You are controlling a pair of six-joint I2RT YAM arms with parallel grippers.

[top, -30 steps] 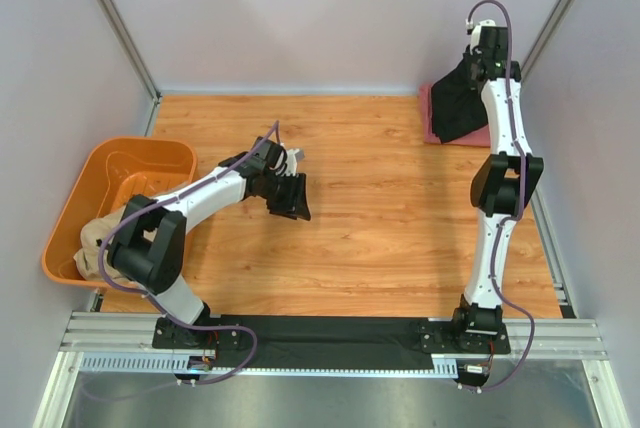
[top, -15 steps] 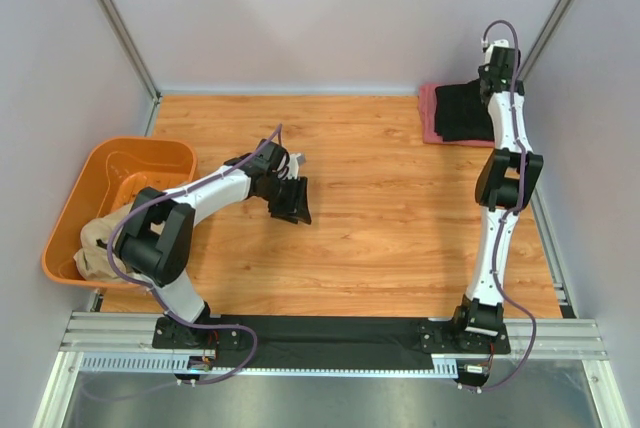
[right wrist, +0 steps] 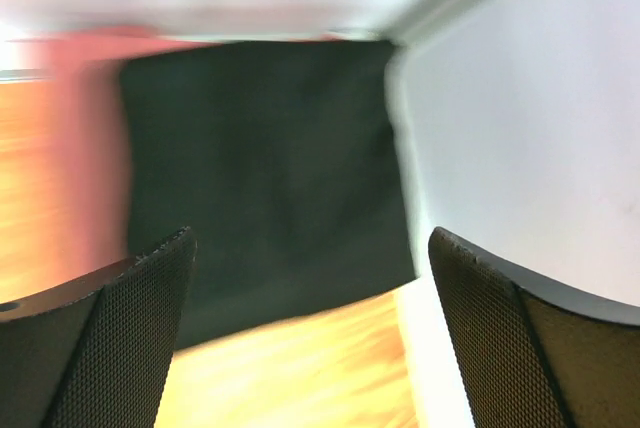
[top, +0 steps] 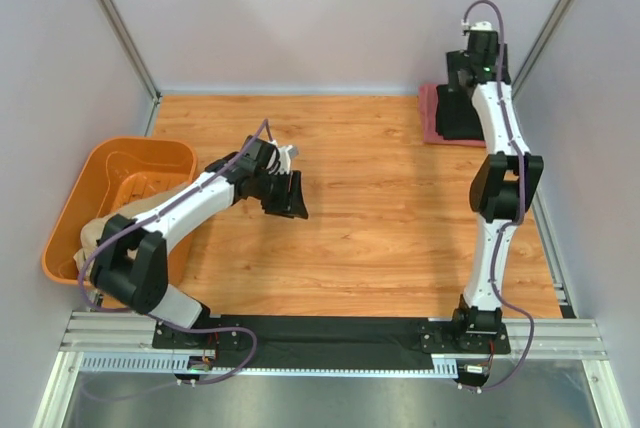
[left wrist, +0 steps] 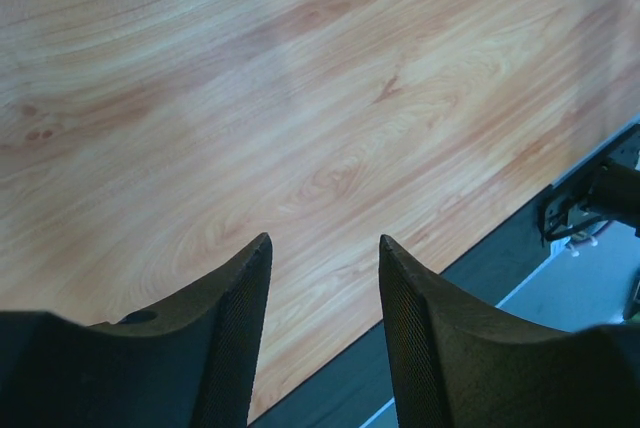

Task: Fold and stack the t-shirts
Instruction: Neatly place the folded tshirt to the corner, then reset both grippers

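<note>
My right pincer (right wrist: 310, 288) is wide open and holds nothing. Right under it lies the black shirt (right wrist: 260, 168), folded flat, up at 1 o'clock on the table (left wrist: 300, 98) and close to the wall. It sits on top of the pinkish-red shirt (top: 430, 118), which peeks out along the side toward 9 o'clock.

I think this step is leaving the black one on the pile. To do it well I should go straight up, not sideways, so my fingers do not catch the cloth and pull the fold open (soft cloth slides easily).

My left pincer (left wrist: 322, 268) is partly open with nothing in it, over bare wood a bit toward 9 o'clock from the middle. The tan shirt (top: 92, 233) is bunched up in the orange tub (top: 140, 144) at 9 o'clock, so I guess that one comes next.
</note>
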